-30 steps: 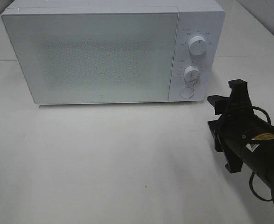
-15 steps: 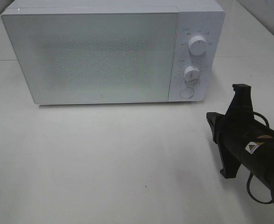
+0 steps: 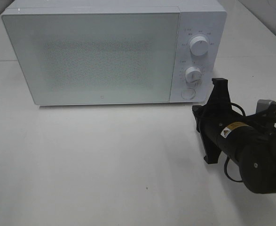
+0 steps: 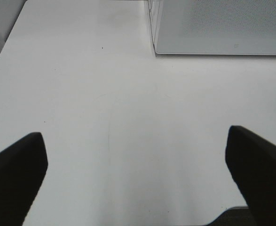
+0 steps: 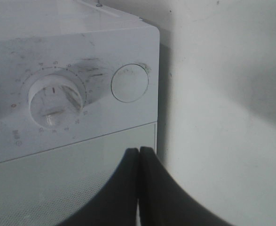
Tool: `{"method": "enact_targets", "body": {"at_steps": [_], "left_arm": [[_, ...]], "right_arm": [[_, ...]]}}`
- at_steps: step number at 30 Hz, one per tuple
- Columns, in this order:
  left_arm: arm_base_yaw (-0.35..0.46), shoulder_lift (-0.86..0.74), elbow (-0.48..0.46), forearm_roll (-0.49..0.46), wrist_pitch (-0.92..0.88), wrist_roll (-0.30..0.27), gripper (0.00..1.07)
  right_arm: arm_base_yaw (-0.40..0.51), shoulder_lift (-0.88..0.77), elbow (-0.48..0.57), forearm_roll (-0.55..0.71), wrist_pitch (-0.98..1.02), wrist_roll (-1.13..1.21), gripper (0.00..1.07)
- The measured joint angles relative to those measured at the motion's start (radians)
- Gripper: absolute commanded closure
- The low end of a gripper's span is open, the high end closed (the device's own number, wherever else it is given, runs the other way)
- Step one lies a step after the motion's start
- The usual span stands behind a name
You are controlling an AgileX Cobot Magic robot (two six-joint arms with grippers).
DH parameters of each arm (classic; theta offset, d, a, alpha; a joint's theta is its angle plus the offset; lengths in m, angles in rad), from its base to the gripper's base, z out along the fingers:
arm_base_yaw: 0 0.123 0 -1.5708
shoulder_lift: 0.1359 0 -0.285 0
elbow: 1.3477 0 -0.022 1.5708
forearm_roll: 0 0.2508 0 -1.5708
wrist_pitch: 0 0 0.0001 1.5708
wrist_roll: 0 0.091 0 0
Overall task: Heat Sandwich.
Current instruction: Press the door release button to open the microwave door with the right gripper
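The sandwich is out of view. A white microwave (image 3: 95, 56) stands at the back of the table with its door (image 3: 90, 59) closed. My right gripper (image 3: 196, 113) is shut on nothing, its tips just in front of the lower right corner of the control panel. In the right wrist view its closed fingers (image 5: 138, 157) point at the panel, a little short of the round button (image 5: 130, 83) and beside the lower knob (image 5: 56, 100). My left gripper (image 4: 134, 134) is open over bare table, with the microwave's corner (image 4: 156, 47) ahead of it.
The control panel carries an upper knob (image 3: 199, 46), a lower knob (image 3: 193, 74) and the round button (image 3: 188, 93). The white table (image 3: 105, 160) spreads out in front of the microwave. A tiled wall rises at the far right.
My right gripper has gone from open to shut. It has twisted and moved left toward the microwave's control panel. The left gripper has stayed open.
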Motion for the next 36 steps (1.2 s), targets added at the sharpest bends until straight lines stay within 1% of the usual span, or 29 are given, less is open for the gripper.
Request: {"method": "enact_targets", "body": {"at_steps": [1,4,7,9,11,13,23,27,36], "left_arm": [[0.0,0.0,0.0,0.0,0.0,0.0,0.09],[0.0,0.0,0.0,0.0,0.0,0.0,0.09],[0.0,0.0,0.0,0.0,0.0,0.0,0.09],[0.0,0.0,0.0,0.0,0.0,0.0,0.09],[0.0,0.0,0.0,0.0,0.0,0.0,0.09],[0.0,0.0,0.0,0.0,0.0,0.0,0.09],[0.0,0.0,0.0,0.0,0.0,0.0,0.09],[0.0,0.0,0.0,0.0,0.0,0.0,0.09],[0.0,0.0,0.0,0.0,0.0,0.0,0.09]], "right_arm": [[0.0,0.0,0.0,0.0,0.0,0.0,1.07],[-0.045,0.03,-0.053,-0.038,0.045,-0.001,1.07],[-0.066,0.049,-0.077,-0.053,0.055,-0.003,1.07],[-0.095,0.075,-0.12,-0.079,0.085,-0.007,1.07],[-0.104,0.083,-0.132,-0.09,0.099,-0.008,1.07],[-0.127,0.099,-0.172,-0.118,0.137,-0.01,1.07],[-0.172,0.175,-0.291,-0.143,0.172,-0.029,1.07],[-0.192,0.2,-0.322,-0.146,0.174,-0.037,1.07],[-0.196,0.223,-0.342,-0.146,0.174,-0.042,1.07]]}}
